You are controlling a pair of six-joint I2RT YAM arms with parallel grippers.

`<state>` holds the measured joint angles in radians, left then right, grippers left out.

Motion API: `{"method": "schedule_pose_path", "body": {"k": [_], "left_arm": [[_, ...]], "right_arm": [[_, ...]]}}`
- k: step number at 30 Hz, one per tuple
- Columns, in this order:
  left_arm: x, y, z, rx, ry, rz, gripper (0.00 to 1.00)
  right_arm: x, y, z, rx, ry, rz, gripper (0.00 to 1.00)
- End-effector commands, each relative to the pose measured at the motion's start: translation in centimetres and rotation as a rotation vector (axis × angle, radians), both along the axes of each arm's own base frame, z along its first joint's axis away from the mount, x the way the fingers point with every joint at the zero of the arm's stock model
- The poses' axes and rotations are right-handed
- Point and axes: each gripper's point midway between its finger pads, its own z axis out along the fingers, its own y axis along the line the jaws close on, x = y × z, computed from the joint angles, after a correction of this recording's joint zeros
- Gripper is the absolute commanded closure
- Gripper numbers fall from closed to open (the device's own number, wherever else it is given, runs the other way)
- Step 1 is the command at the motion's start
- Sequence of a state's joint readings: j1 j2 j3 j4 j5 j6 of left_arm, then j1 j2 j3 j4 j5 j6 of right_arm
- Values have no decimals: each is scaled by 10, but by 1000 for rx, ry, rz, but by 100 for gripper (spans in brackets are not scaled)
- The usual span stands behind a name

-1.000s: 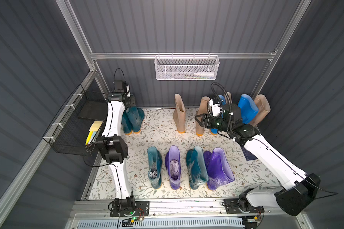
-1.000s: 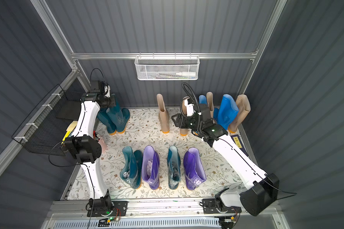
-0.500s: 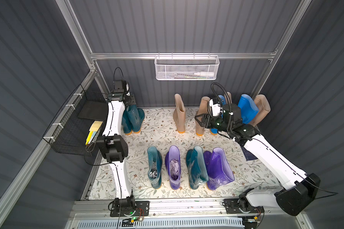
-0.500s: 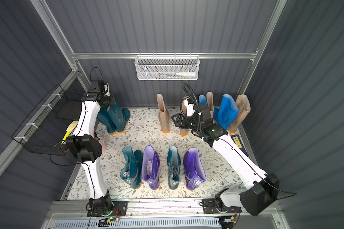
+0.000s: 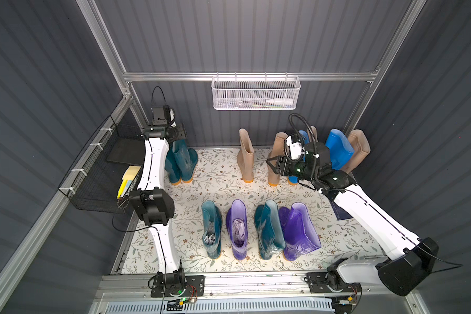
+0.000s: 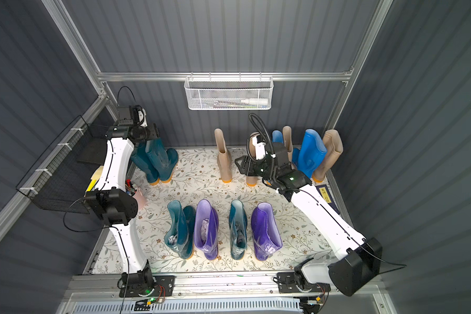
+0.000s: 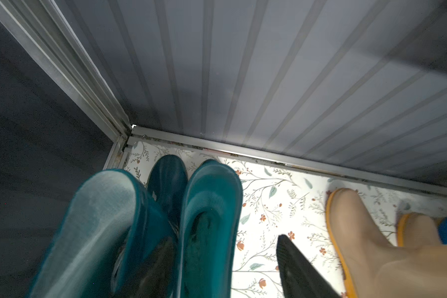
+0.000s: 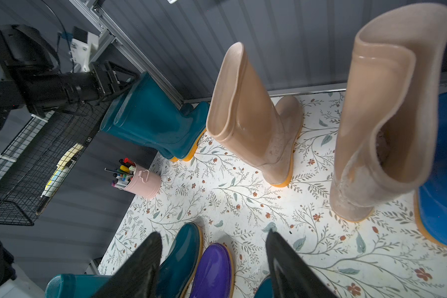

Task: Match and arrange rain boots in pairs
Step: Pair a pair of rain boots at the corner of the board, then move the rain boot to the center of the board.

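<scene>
1. You face tall, glossy rubber rain boots, orange-soled, on a floral mat: teal pair at ten o'clock, beige and blue at one, teal and purple at six.
2. Your left gripper: released, spread astride a teal shaft.
3. Your right gripper: wide, empty, near a beige boot.

Glossy rubber rain boots stand on a matt printed mat.

Four dark teal boots, four beige boots, two blue boots, two purple boots
</scene>
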<state>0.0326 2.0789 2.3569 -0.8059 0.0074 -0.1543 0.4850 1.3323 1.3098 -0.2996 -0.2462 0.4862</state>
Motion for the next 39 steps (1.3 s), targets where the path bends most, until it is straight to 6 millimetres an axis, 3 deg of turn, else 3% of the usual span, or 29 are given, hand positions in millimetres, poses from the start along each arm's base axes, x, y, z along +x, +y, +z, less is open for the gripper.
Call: {"method": "schedule_pose_path", "body": {"k": [1, 9, 14, 22, 24, 29, 35, 39], "left_arm": [[-16, -9, 56, -47, -118, -10, 30], [-40, -41, 92, -51, -186, -29, 26], [-51, -89, 100, -61, -205, -85, 24], [-61, -177, 81, -172, -177, -199, 24], [-60, -197, 74, -196, -164, -221, 24], [-60, -252, 50, -211, -115, -292, 24], [-60, -292, 19, -142, -70, -284, 22], [-60, -306, 4, -92, -61, -278, 18]], "right_arm": [[-2, -3, 0, -5, -14, -4, 33], [-5, -13, 0, -41, -36, -30, 31], [-9, -20, -2, -73, -38, -44, 30], [-16, -31, -10, -78, -25, -72, 30], [-22, -35, -3, -64, -40, -76, 30], [-28, -38, -9, -64, -29, -78, 30], [-35, -44, -13, -64, -18, -99, 30], [-39, -48, -14, -65, -16, -106, 30]]}}
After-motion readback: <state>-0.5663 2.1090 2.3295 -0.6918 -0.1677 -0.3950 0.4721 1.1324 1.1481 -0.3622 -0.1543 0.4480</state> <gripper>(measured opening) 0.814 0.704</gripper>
